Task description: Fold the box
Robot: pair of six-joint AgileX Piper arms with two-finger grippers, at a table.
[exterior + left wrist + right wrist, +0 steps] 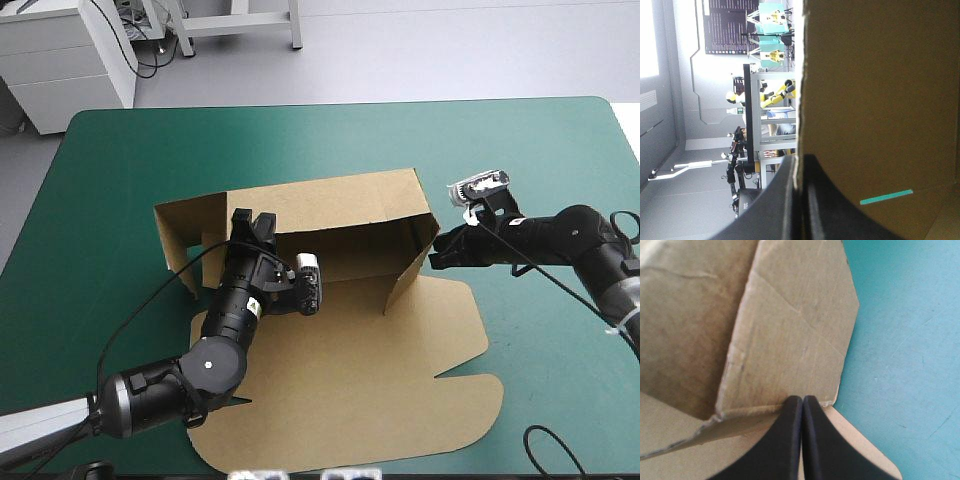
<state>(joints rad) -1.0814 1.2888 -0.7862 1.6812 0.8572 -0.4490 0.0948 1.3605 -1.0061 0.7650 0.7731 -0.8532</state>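
Box (400,350) lies mid-worktop (540,150), rear wall (340,205) and right wall (412,268) raised. Left claw (252,222), nearly closed, pinches the rear wall's top edge, likely to hold it upright. Right claw (436,258), closed tight and empty, butts the right wall from outside, apparently bracing the fold.

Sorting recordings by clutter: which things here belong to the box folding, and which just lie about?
In the job: box, walls partly raised; left gripper, shut on a raised wall; right gripper, shut, tips against the right wall.
Lying about: no loose item shows; only the teal-green table cover.
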